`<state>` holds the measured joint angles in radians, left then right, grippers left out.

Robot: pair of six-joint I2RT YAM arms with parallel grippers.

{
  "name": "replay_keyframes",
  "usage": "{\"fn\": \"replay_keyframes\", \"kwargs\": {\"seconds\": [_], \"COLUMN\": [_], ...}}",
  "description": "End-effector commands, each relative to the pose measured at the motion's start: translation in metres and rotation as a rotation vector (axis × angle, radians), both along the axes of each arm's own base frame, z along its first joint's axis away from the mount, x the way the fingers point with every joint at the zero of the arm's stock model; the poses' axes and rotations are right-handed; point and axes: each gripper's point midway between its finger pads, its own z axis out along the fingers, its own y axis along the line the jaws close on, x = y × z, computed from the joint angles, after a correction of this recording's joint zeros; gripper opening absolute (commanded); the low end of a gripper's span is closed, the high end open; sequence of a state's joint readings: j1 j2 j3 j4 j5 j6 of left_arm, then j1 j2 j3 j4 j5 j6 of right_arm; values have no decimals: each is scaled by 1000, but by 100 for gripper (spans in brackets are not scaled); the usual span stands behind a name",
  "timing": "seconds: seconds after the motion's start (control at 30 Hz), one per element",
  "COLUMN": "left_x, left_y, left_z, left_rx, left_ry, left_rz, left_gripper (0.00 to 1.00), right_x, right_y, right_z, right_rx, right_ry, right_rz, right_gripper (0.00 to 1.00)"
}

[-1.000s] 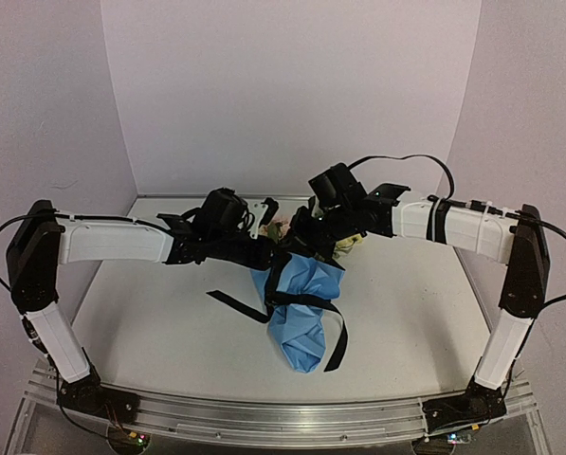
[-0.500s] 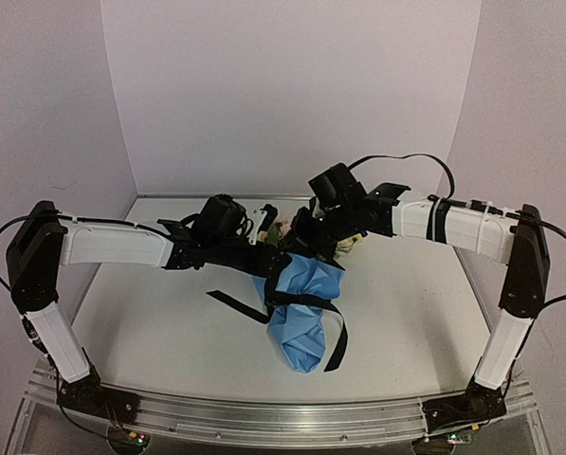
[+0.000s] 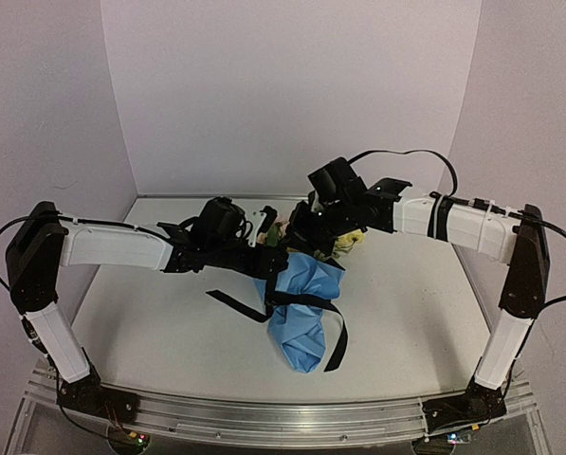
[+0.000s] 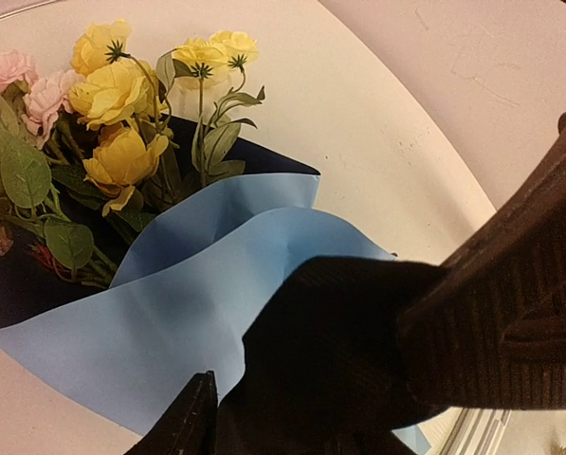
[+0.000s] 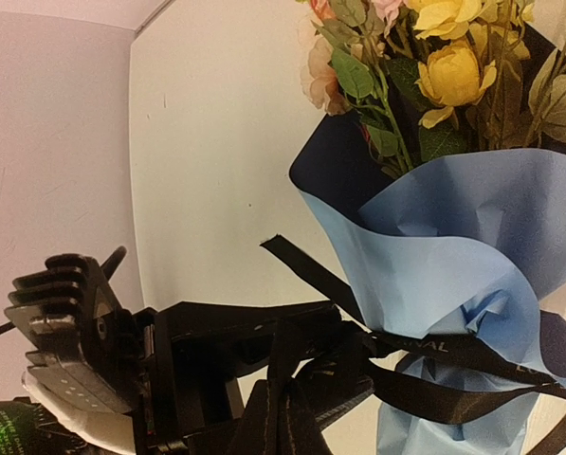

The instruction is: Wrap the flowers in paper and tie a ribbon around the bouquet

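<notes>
left gripper (image 3: 266, 258) at a new tilt, white table (image 3: 150, 322), lilac walls (image 3: 283, 95)

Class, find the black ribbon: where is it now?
In the top view the ribbon circles the waist of the light blue paper cone on the table, its loose ends trailing left and toward the near edge.

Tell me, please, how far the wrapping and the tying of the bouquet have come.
Done: the paper forms a cone around the stems of the flowers, and the ribbon circles its waist.
In hand: both arms are at the top of the cone. The right fingers are shut, and the left fingers are close over the paper.
Left: no finished bow shows, and loose ribbon ends trail on the table.
</notes>
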<state>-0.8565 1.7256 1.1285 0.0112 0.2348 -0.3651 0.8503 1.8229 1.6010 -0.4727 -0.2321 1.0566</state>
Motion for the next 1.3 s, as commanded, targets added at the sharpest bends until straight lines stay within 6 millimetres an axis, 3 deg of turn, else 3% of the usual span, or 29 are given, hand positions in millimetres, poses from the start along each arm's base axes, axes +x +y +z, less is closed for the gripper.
{"fn": "replay_keyframes", "kwargs": {"seconds": [0.0, 0.17, 0.3, 0.37, 0.5, 0.57, 0.67, 0.87, 1.27], "left_x": [10, 7, 7, 8, 5, 4, 1, 1, 3], "left_y": [-12, -15, -14, -12, -8, -5, -2, 2, 5], "left_z": [31, 28, 25, 25, 25, 25, 27, 26, 31], "left_rx": [-69, -71, -65, -64, -73, -78, -90, -91, -114], "left_ry": [-68, -62, -62, -66, -78, -85, -99, -82, -49], "left_rz": [1, -12, -9, -2, 3, 6, 3, 14, 18], "left_gripper": [36, 26, 7, 1, 0, 0, 0, 0, 0], "right_x": [0, -2, -5, -6, -8, -10, -14, -24, -26], "right_y": [7, 6, 3, -1, -17, -27, -44, -48, -26], "right_z": [21, 19, 16, 15, 17, 16, 10, -10, -66], "right_rx": [29, 22, 8, -11, -59, -92, -151, -229, -372], "right_ry": [-35, -35, -43, -61, -121, -152, -198, -242, -265], "right_rz": [-6, 3, 20, 27, 36, 37, 49, 184, 407], "right_gripper": [0, 0, 0, 5, 30, 37, 38, 28, 38]}}
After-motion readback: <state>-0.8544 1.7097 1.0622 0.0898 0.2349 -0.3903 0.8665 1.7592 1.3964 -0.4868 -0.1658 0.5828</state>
